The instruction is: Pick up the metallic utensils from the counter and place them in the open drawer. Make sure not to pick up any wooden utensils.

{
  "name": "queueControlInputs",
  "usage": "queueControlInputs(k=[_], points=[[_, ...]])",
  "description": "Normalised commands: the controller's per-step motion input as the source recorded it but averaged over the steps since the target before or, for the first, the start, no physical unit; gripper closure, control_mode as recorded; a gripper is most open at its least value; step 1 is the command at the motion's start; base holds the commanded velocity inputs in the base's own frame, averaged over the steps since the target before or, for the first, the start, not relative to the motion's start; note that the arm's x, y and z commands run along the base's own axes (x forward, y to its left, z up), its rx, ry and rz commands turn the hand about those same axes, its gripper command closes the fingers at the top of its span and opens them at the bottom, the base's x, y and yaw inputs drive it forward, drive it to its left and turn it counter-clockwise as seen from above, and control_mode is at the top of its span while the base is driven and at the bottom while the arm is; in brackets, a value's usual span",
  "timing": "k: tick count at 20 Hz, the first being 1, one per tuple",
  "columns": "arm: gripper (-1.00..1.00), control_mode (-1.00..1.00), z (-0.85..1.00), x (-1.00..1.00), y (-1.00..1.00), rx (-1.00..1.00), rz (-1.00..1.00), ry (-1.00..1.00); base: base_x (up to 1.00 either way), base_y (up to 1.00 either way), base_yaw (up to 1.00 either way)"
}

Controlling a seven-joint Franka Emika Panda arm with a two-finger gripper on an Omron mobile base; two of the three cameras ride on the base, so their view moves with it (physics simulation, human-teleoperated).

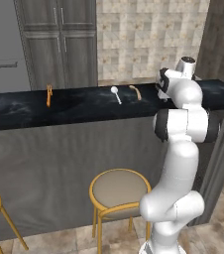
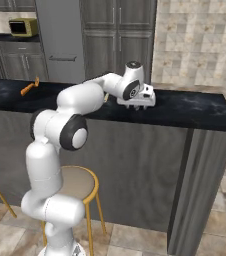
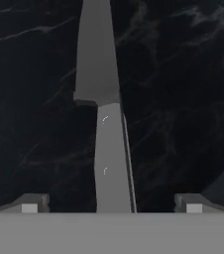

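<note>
Hovering over the right end of the black bench (image 1: 84, 106), the tool (image 1: 162, 92) sits with nothing in it. In the left view the silver spoon (image 1: 116, 94) lies mid-bench beside the wooden utensil (image 1: 135, 92); the orange utensil (image 1: 49, 95) is well apart toward the left end. From the right, the tool (image 2: 139, 103) hangs low over the slab. Hand view: jaws spread wide over a knife on the marble. Looks like the approach step; next, reach for the knife, skipping the wood.

Glossy white arm (image 1: 178, 163), seemingly black joints
</note>
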Motion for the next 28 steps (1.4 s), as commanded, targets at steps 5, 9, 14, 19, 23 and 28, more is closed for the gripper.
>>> queueControlInputs(k=[5, 9, 14, 19, 23, 28], points=[[-1.00, -1.00, -0.11, 0.46, -0.03, 0.00, 0.06, 0.00, 0.00, 0.00, 0.00], [-1.00, -1.00, -0.22, 0.26, -0.12, 0.00, 0.04, 0.00, 0.00, 0.00, 0.00], [-1.00, -1.00, -0.54, -0.15, -0.22, 0.01, 0.00, 0.01, 0.00, 0.00, 0.00], [1.00, -1.00, -1.00, -0.72, 0.07, 0.00, 0.00, 0.01, 0.00, 0.00, 0.00], [1.00, -1.00, -1.00, -0.38, 0.24, 0.00, 0.00, 0.00, 0.00, 0.00, 0.00], [1.00, -1.00, -1.00, -0.59, 0.08, 0.00, 0.00, -0.01, 0.00, 0.00, 0.00]])
